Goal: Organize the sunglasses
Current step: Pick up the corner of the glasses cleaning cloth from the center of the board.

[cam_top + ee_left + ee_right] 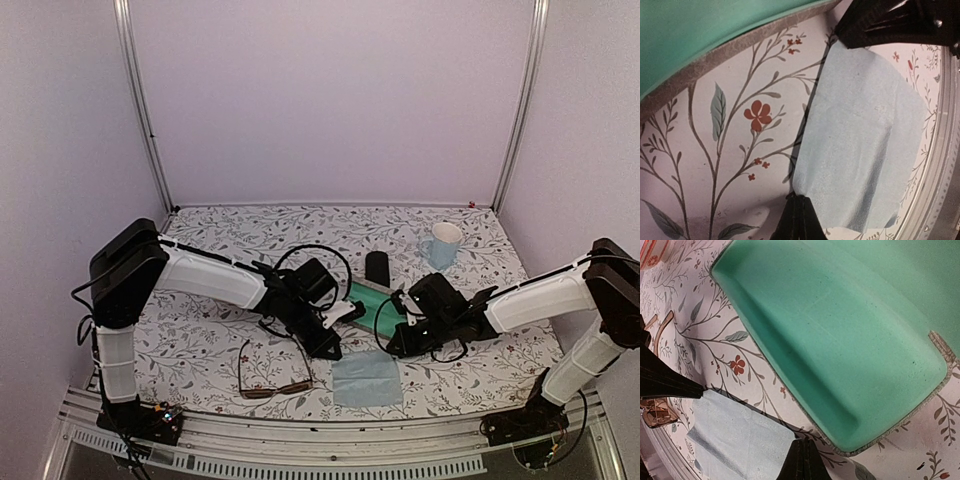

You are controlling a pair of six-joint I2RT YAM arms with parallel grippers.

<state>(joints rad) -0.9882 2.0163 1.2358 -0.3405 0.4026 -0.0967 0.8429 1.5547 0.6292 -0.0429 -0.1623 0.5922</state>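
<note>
Left wrist: I see the left end effector pressed together at the blue cloth's edge. The right end effector is pressed together too, with the brown sunglasses nearby.

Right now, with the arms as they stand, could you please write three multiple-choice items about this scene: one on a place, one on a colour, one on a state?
1. Where do the brown sunglasses lie?
A) inside the open case
B) on the table, left of the light blue cloth
C) on top of the cloth

2. What colour is the lining of the open case?
A) red
B) yellow
C) green

3. How do the jaws of the left gripper stand?
A) shut
B) wide open
C) closed around the sunglasses

Answers:
1. B, as the top view shows them on the table beside the cloth's left edge.
2. C, as the right wrist view shows a green inside.
3. A, as the left wrist view shows its fingers pressed together.
</note>
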